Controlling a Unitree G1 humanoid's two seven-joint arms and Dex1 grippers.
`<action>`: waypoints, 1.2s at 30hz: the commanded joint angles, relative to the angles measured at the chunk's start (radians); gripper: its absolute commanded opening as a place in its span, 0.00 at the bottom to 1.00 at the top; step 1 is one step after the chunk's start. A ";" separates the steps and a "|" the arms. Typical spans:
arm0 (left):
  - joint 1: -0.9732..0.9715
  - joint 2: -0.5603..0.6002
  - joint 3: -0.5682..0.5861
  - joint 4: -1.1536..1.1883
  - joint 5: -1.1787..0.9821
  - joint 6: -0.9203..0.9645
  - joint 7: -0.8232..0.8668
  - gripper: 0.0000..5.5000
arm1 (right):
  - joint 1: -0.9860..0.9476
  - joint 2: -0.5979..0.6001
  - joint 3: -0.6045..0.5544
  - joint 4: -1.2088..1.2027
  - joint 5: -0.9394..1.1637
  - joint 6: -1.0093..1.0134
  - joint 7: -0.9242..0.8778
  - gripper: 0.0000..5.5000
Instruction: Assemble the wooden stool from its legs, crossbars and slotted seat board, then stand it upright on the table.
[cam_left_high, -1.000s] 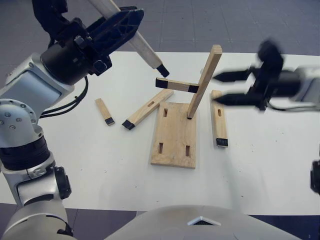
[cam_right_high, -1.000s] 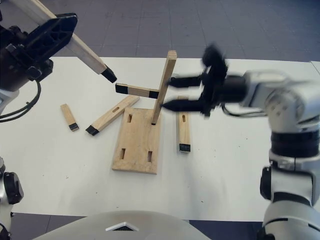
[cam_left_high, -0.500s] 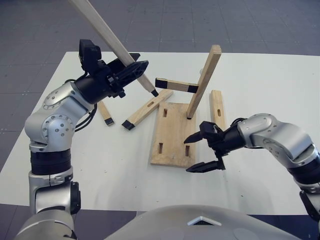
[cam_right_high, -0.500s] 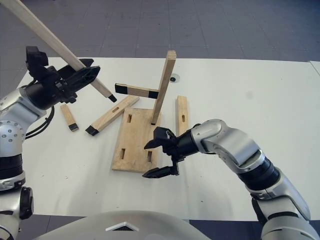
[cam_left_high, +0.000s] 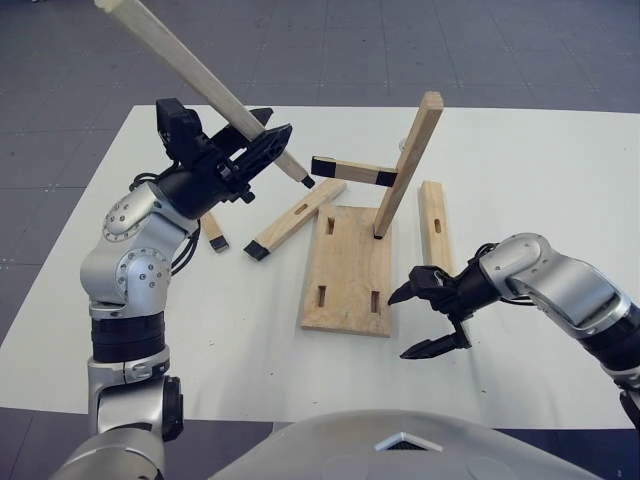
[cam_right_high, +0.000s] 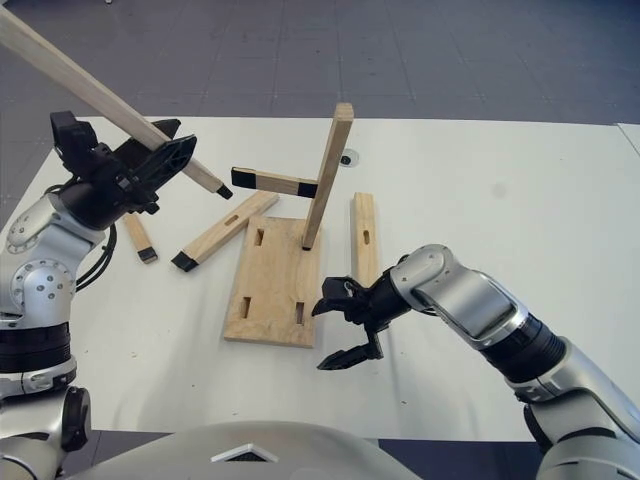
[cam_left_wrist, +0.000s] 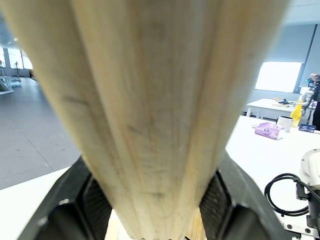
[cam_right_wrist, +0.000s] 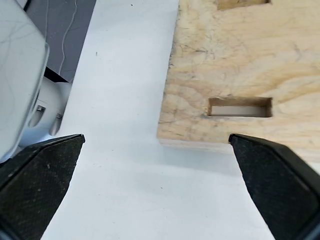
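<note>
Bench (cam_left_high: 520, 150): white, carries every loose part.
Seat board (cam_left_high: 348, 270): lies flat mid-bench, slotted face up; holds one leg in the far right slot and shows three open slots.
Held leg (cam_left_high: 190, 70): raised over the left side of the bench, slanted, black tip down and pointing toward the board; hangs apart from all other parts.
Upright leg (cam_left_high: 408, 165): seated in the board's far right slot, leaning rather than plumb.
Loose legs: one (cam_left_high: 297, 217) flat and angled just beside the board's far left corner; another (cam_left_high: 434, 225) flat along the board's right edge.
Left gripper (cam_left_high: 268, 140): clamped around the held leg near its black tip.
Right gripper (cam_left_high: 397, 327): spread wide, holding nothing, low over the bench just beside the board's near right corner.
Fitted crossbar (cam_left_high: 352, 171): juts leftward from the upright leg, free end in the air.
Loose crossbar (cam_left_high: 210, 222): flat on the bench left of the angled leg.
Done, by the look of it: one leg slotted, one crossbar joined.
Left: three legs to slot, the remaining crossbar to fit, then turning the stool over and standing it up; judged well under halfway.
</note>
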 joint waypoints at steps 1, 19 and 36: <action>0.009 -0.016 0.014 0.006 0.012 -0.013 -0.006 0.37 | 0.004 0.000 0.003 0.015 -0.044 0.016 -0.011 0.97; 0.009 -0.031 0.024 -0.014 -0.007 0.020 -0.006 0.37 | -0.035 0.021 -0.040 -0.090 -0.023 0.053 0.035 0.97; -0.019 -0.037 0.017 0.003 -0.001 0.023 -0.015 0.37 | 0.009 0.059 0.050 -0.034 -0.105 0.012 0.021 0.97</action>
